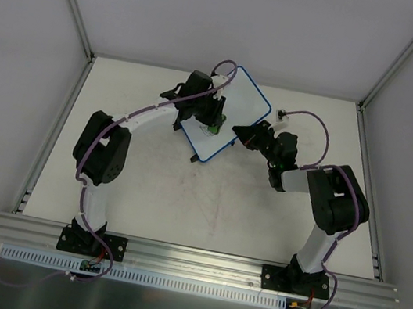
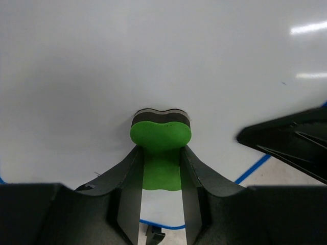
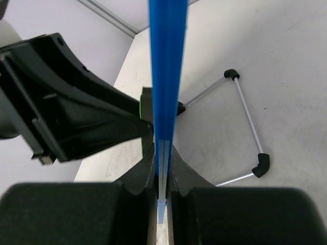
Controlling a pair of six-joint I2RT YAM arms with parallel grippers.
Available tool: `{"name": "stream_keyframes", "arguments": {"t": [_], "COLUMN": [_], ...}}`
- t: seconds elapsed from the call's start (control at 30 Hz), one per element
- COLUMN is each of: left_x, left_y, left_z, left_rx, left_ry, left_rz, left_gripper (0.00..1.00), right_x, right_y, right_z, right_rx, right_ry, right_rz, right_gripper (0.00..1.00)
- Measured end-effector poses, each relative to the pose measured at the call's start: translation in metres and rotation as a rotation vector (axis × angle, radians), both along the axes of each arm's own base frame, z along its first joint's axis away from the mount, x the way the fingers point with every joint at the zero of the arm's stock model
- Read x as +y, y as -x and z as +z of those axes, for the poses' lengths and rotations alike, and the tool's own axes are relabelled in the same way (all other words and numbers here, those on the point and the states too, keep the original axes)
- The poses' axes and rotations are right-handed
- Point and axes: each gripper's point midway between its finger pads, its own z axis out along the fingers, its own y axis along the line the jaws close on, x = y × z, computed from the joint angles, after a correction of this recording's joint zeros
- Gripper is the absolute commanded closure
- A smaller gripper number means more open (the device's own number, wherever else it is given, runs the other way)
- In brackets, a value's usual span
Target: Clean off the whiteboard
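The whiteboard point(image 1: 239, 111), white with a blue frame, lies tilted at the back middle of the table. My left gripper point(image 1: 213, 122) is over it, shut on a green eraser block point(image 2: 160, 137) whose dark felt face presses on the white surface point(image 2: 153, 61). Small dark marks show on the board around the eraser. My right gripper point(image 1: 240, 134) is shut on the board's blue edge point(image 3: 166, 76), seen edge-on between its fingers point(image 3: 179, 168). In the right wrist view the left gripper's black body point(image 3: 66, 112) stands left of the board.
The board's wire stand point(image 3: 245, 127) with black feet lies on the table to the right of the blue edge. Grey walls and aluminium rails point(image 1: 73, 5) enclose the table at the back and sides.
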Motion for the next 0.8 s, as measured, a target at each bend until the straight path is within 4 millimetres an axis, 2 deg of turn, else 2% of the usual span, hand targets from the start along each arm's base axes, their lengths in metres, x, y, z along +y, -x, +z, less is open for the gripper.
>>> {"name": "stream_keyframes", "arguments": {"t": [0.2,0.4,0.6,0.8], "left_x": [-0.027,-0.025,-0.002,0.049], "left_y": [0.03,0.029,0.016,-0.002], "left_z": [0.004,0.005,-0.002,-0.03], "left_rx": [-0.021,-0.013,0.083,0.194], "left_ry": [-0.003,0.004,0.078,0.112], "left_rz": [-0.144,-0.128,-0.027,0.182], "left_gripper": [1.0,1.0,1.0,1.0], "right_x": [0.0,0.0,0.001,0.002], "right_y": [0.0,0.0,0.0,0.001], "right_z": [0.0,0.0,0.001,0.002], "right_rx": [0.001,0.003,-0.001,-0.01], "right_ry": [0.0,0.001,0.001,0.005], "right_rz": [0.0,0.0,0.005,0.015], "right_gripper": [1.0,1.0,1.0,1.0]}}
